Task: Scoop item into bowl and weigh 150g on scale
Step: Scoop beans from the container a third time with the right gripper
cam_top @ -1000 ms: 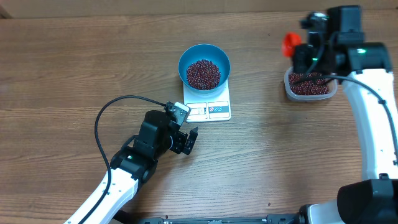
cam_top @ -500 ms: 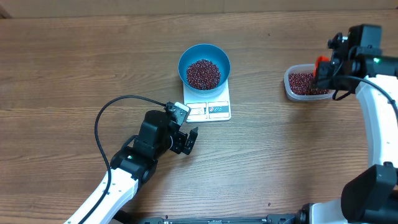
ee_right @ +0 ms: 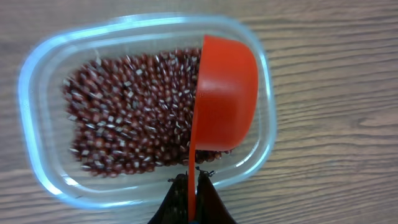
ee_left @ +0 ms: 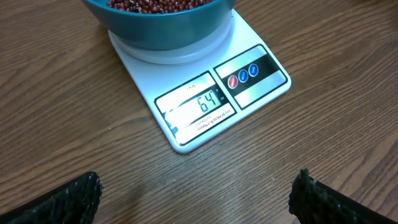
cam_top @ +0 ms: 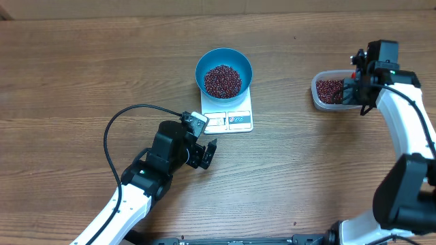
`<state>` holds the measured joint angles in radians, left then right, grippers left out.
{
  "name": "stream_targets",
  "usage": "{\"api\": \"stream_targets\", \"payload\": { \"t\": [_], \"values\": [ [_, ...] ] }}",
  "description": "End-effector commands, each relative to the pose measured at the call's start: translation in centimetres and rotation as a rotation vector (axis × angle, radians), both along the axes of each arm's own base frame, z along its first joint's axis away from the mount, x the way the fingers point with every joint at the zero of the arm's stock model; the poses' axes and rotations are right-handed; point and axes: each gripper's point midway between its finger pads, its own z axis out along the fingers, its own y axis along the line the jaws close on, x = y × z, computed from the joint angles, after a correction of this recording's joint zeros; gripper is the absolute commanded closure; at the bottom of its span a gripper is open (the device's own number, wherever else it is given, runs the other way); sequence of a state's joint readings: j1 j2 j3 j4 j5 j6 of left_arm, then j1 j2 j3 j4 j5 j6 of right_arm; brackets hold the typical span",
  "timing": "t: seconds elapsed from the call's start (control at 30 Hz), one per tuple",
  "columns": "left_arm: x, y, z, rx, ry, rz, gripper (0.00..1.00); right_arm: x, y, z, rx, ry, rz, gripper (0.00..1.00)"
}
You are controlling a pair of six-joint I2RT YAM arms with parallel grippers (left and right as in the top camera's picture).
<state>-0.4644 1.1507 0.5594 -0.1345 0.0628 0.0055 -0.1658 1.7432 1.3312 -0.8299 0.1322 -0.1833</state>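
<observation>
Surface (cam_top: 82,68), wooden, brown, grain running side to side. Scale (ee_left: 155,74), white, flat and rectangular, stood near the middle of the surface toward its far side. Its display (ee_left: 198,102) along the front edge read 64, with a dark panel of three small round buttons just beside it. Bowl (cam_top: 225,56), blue, round and deep, sat on the rear of the scale, overhanging the platform on both sides and leaving the front strip uncovered. Beans (cam_top: 223,81), small and dark red-brown, lay in a loose heap in the bottom of the bowl, below its rim, and a second lot of beans (cam_top: 330,90) lay in the tub. Tub (cam_top: 315,95), clear plastic, rounded-rectangular, stood at the right side of the surface, well apart from the scale. Scoop (ee_right: 227,93), red, round-cupped, hung within the outline of the tub at the end nearer the right arm, turned on its side with its mouth toward the beans; whether it touched them could not be told. Right tool (ee_right: 191,198) was pressed together on the scoop's thin handle, pinching it just outside the tub's wall. Left tool (ee_left: 196,202) sat low in front of the scale, its fingers spread wide with nothing between them — pointed toward the display and apart from the scale. Cable (cam_top: 109,136), black, looped out from the left arm over the surface.
</observation>
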Motion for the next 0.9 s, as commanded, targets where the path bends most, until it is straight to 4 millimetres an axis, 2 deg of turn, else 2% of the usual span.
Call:
{"api": "stream_targets", "payload": {
  "t": [0.0,0.3,0.5,0.7,0.87],
  "values": [
    [0.0,0.2,-0.3,0.007,0.006,0.012,0.0,-0.2,-1.0,-2.2,-0.054,0.069,0.033,0.96],
    [0.0,0.2,-0.3,0.007,0.006,0.012,0.01,0.0,-0.9,-3.6,-0.045,0.093,0.035,0.96],
    [0.0,0.2,-0.3,0.007,0.006,0.012,0.0,0.2,1.5,-3.9,0.073,0.085,0.134,0.96],
    [0.0,0.2,-0.3,0.007,0.006,0.012,0.0,-0.4,1.9,-4.1,0.094,0.106,0.138,0.96],
    [0.0,0.2,-0.3,0.007,0.006,0.012,0.0,-0.6,3.2,-4.2,0.158,0.112,0.178,0.96]
  ]
}}
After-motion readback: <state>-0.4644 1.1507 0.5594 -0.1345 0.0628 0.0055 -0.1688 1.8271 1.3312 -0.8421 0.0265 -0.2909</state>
